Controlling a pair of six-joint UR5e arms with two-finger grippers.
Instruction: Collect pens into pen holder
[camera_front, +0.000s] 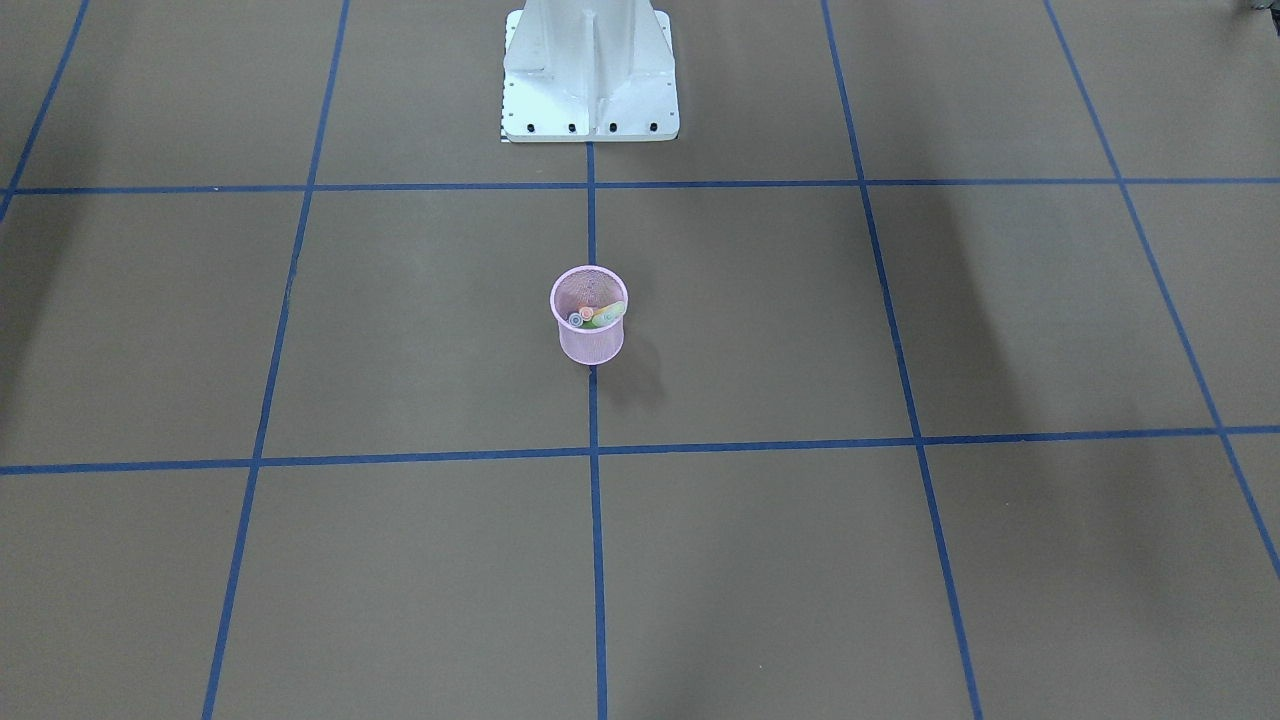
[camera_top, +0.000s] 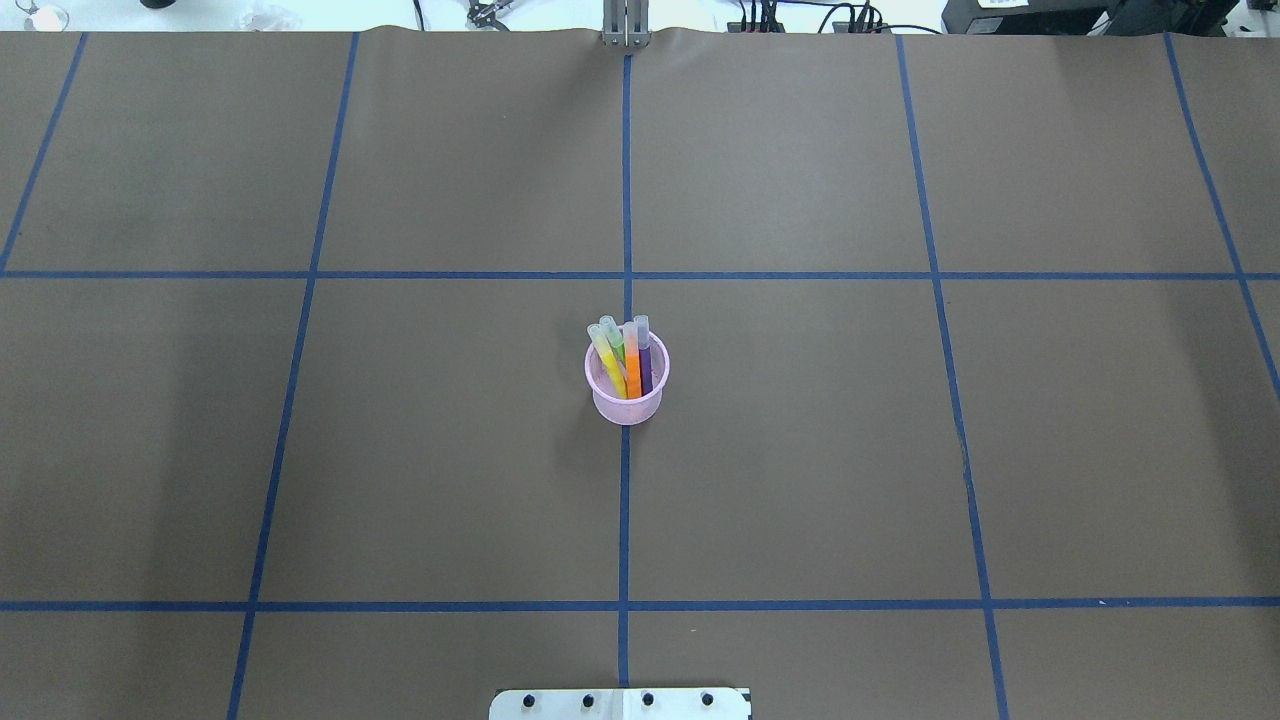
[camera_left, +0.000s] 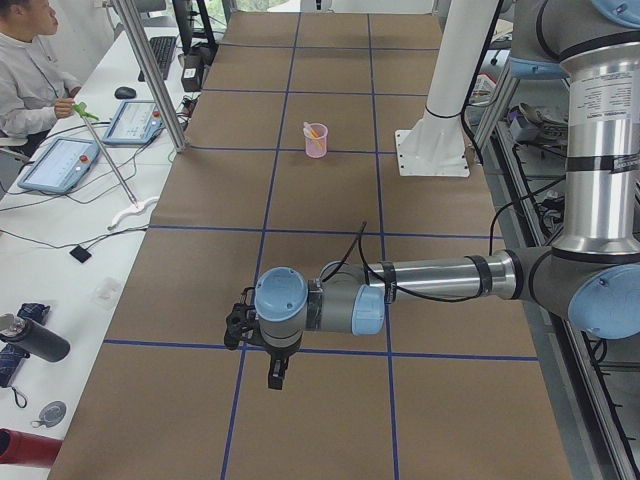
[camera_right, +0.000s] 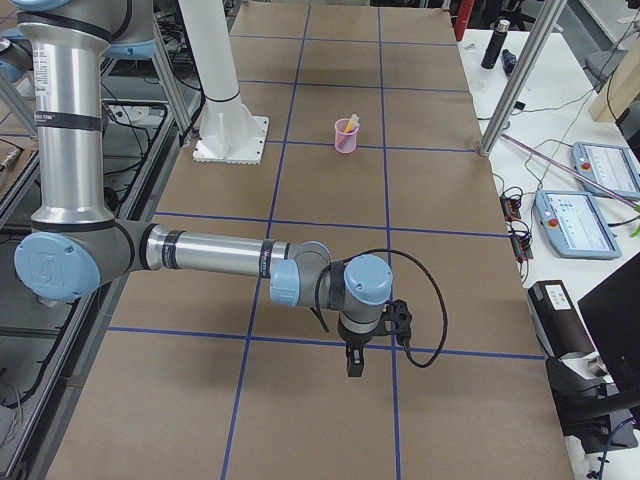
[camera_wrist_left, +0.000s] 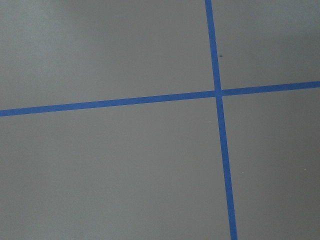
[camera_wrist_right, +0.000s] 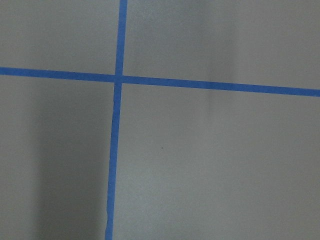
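Both arms reach out level, left gripper (camera_left: 275, 377) and right gripper (camera_right: 353, 364) pointing down.

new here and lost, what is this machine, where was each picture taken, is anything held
Two robot arms stand at a table crossed with blue tape. Two pictures look down on it: one from opposite the arms, one from behind them. Two look along it from each end and show the left tool and right tool hanging above the table, too small to tell if open or holding anything. The last two, from wrist cameras, see only table. A pink cup at mid-table holds four pens.
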